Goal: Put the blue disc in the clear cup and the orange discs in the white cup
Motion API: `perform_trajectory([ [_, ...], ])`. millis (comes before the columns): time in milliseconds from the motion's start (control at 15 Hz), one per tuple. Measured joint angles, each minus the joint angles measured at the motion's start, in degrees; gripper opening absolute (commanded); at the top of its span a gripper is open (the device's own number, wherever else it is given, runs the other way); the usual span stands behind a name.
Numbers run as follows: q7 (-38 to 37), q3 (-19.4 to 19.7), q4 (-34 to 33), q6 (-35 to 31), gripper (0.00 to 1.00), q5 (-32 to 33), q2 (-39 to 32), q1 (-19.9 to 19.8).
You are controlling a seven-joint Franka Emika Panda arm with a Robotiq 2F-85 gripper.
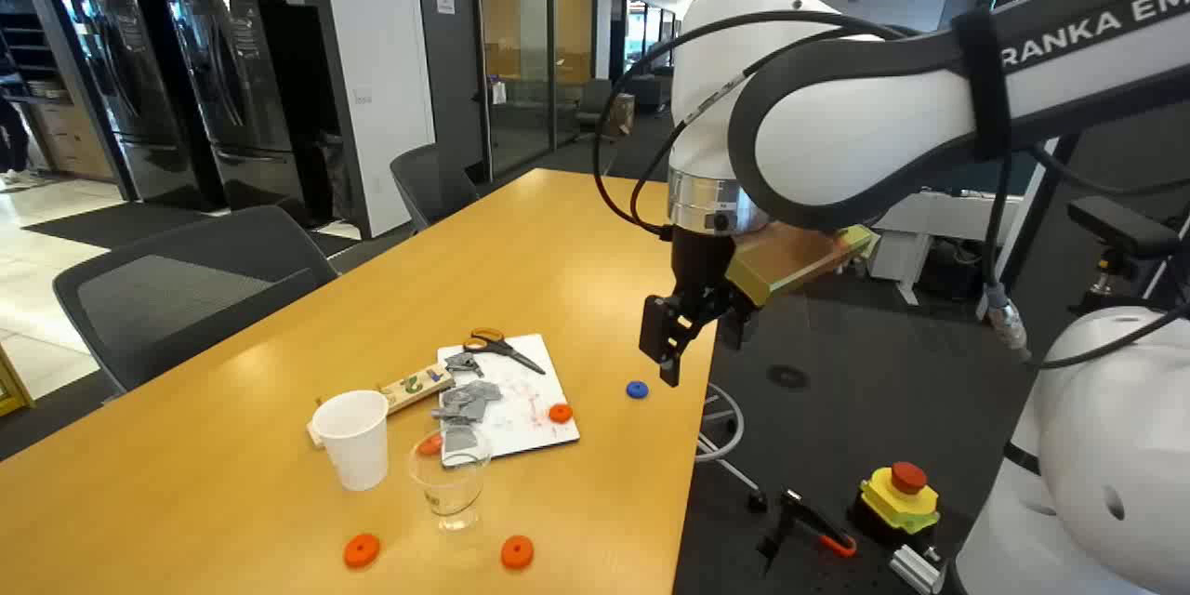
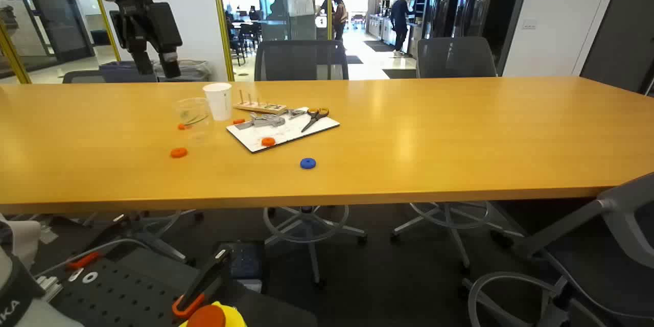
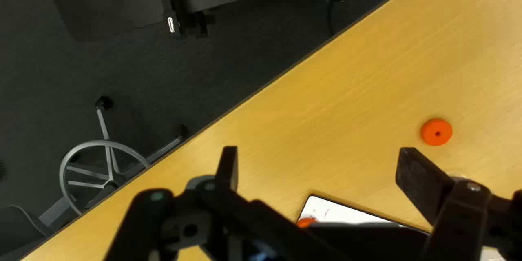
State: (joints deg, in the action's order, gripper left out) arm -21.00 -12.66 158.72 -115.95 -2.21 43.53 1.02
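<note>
Toward the near edge of the wooden table (image 2: 485,133), in an exterior view, lies the blue disc (image 2: 307,163) — orange discs (image 2: 178,153), clear cup (image 2: 196,117) and white cup (image 2: 219,104) farther left. Chairs (image 2: 299,61) stand beyond, fridges (image 2: 475,0) far right — above, the gripper (image 3: 318,157) hangs released, fingers (image 3: 228,167) wide apart.

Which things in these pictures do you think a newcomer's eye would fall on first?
Most likely the gripper, open and raised above the tabletop with nothing in its grasp. Next, perhaps, the lone blue disc, lying between the white board and the tabletop's edge in both exterior views. The bright orange discs would probably follow: one on the board, others near the clear cup.
</note>
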Motion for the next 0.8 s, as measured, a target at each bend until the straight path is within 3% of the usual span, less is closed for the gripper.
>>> perform_trajectory([
  [800,-0.1,0.0,0.0,-2.4,1.0,1.2,-1.0,-0.4],
])
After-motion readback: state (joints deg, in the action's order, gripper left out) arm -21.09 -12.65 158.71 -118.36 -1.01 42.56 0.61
